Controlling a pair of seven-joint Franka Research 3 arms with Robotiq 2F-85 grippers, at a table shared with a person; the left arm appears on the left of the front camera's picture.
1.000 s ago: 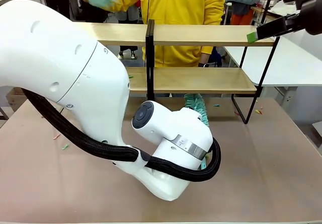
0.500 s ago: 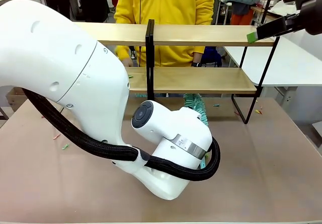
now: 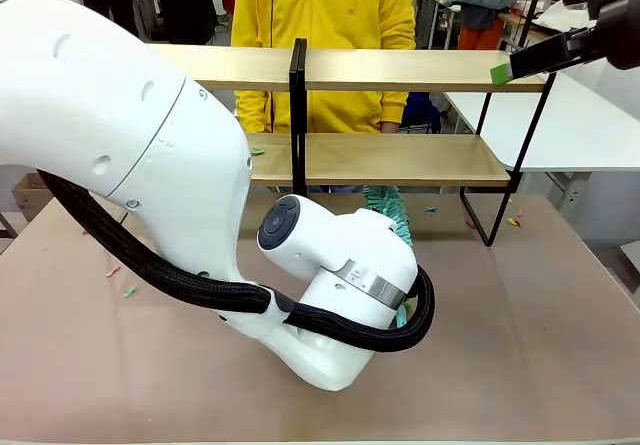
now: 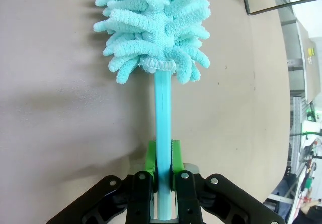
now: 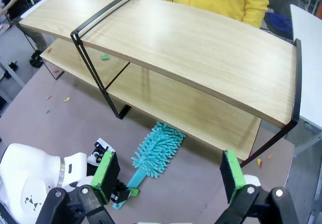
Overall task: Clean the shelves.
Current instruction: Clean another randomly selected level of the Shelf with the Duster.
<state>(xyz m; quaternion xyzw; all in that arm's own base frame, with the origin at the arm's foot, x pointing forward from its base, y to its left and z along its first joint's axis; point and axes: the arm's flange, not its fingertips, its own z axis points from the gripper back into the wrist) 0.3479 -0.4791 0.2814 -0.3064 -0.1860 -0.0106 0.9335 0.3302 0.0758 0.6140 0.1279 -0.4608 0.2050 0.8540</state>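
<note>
L pincer [image 4: 162, 159] gripping duster [image 4: 151, 25], R pincer [image 5: 168, 176] open nr shelves [image 5: 201, 48]

left arm low and gripping, right arm high with jaws wide
the left arm [image 3: 130, 155] comes in from the left as a big white elbow, folds down low and ends in a wrist [image 3: 350, 265] turned away from the front camera. the left gripper [image 4: 162, 158] slants downward, its green pads [image 4: 150, 156] pinched tight on the thin handle of a duster [image 4: 153, 27]. the right gripper [image 5: 169, 176] hangs high at the upper right of the front view, tilted downward, its two fingers [image 5: 106, 176] spread wide apart and holding nothing.
</note>
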